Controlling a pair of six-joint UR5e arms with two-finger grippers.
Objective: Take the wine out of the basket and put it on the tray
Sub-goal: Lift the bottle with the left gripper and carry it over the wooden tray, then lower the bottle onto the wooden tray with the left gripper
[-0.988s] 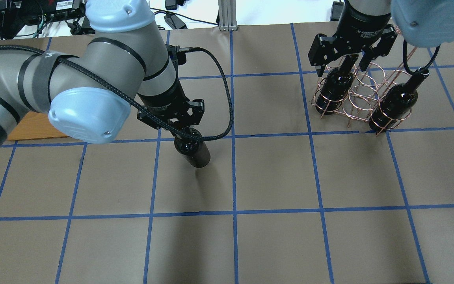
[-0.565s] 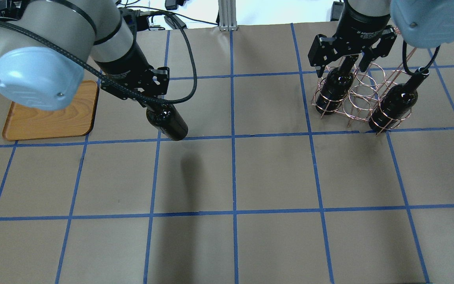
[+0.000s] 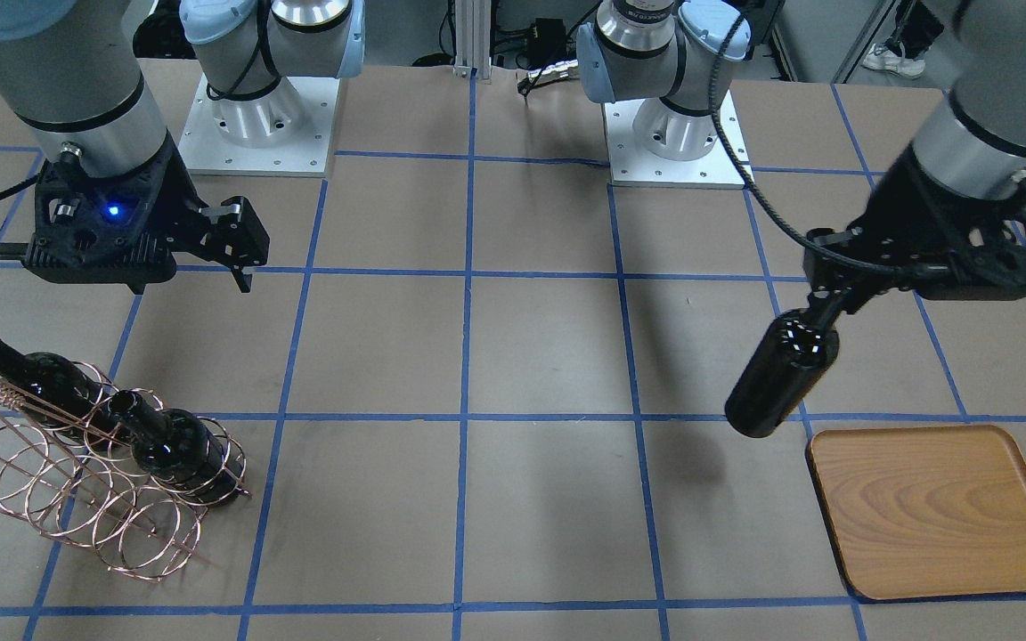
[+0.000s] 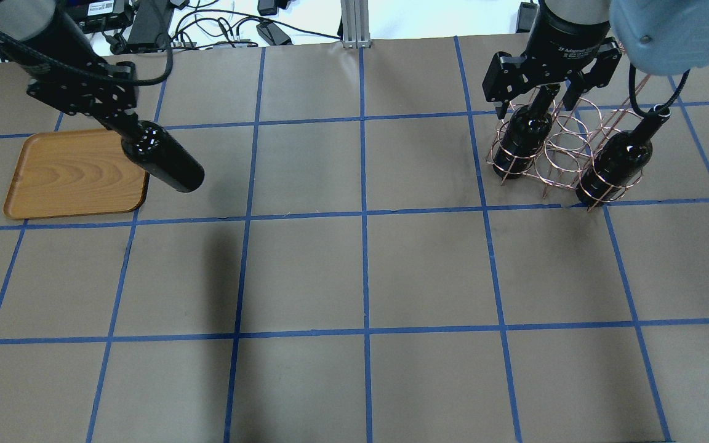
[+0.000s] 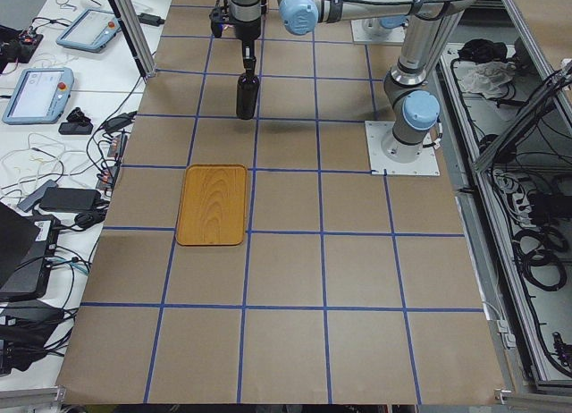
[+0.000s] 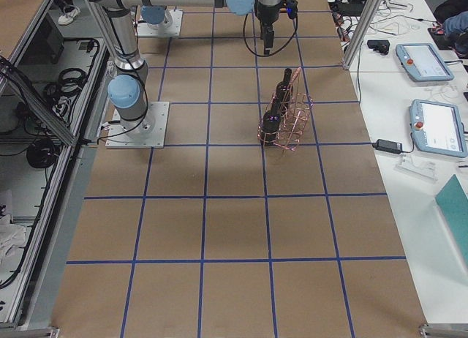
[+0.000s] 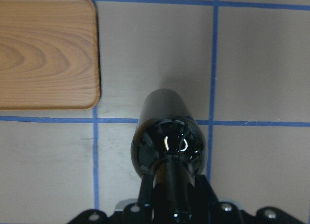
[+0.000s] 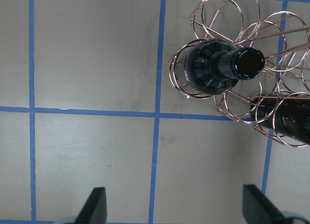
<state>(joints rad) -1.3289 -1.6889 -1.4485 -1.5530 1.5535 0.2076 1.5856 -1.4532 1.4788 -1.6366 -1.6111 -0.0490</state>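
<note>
Basket [image 4: 560, 157] at 2 o'clock, tray [image 4: 65, 184] at 9. Within a second the wine [image 4: 167, 163] had swung over, seemingly just off the tray's 3 o'clock edge; I judged placement close. Left gripper [image 4: 124, 127] clamped its neck; right gripper [image 4: 533, 106] gaped.

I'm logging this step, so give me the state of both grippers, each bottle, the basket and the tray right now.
left gripper: shut on the carried wine bottle's neck.
carried wine bottle: in the air, neck up, beside the tray, not on it.
tray: empty, flat on the table.
basket: on the table, holding two bottles.
nearer basket bottle: seated in the rings.
farther basket bottle: seated in the rings.
right gripper: open, holding nothing.
</note>
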